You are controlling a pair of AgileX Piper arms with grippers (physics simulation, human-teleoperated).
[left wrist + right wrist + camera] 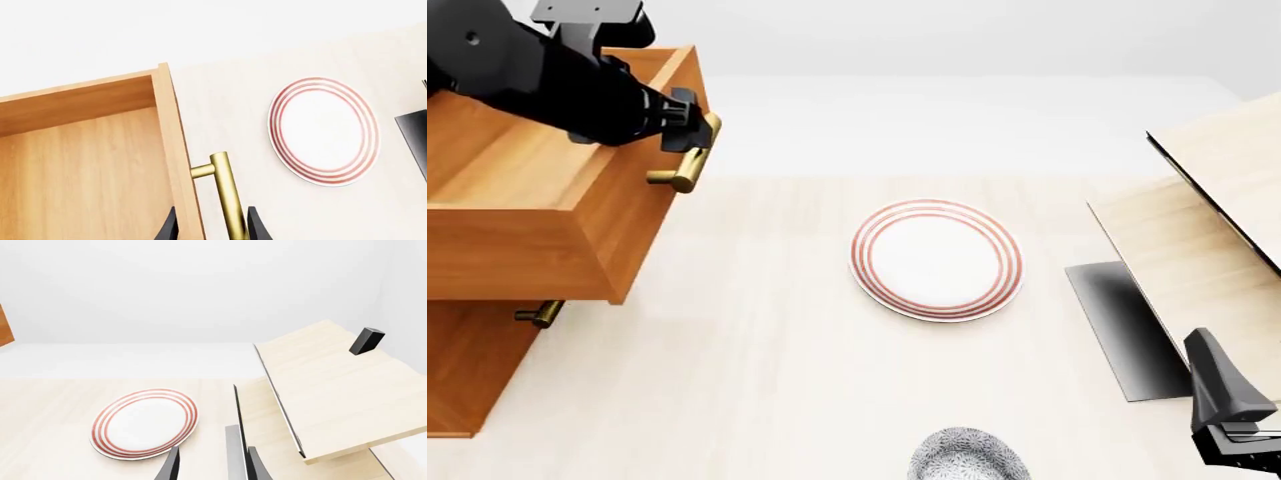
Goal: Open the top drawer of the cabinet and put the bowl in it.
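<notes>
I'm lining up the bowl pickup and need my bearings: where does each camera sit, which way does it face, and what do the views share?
Front view: fixed above and behind the arms, looking forward and down at the open top drawer, plate and bowl; shows the left gripper at the brass handle and the right gripper.
Left wrist view: behind the left gripper, looking into the drawer; its fingers straddle the handle.
Right wrist view: behind the right gripper, facing the pale panels.
All three share the plate.

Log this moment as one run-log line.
orange-brown wooden top drawer: open, empty | left gripper: around brass bar handle | speckled bowl: on table, near edge | right gripper: open, idle
</notes>
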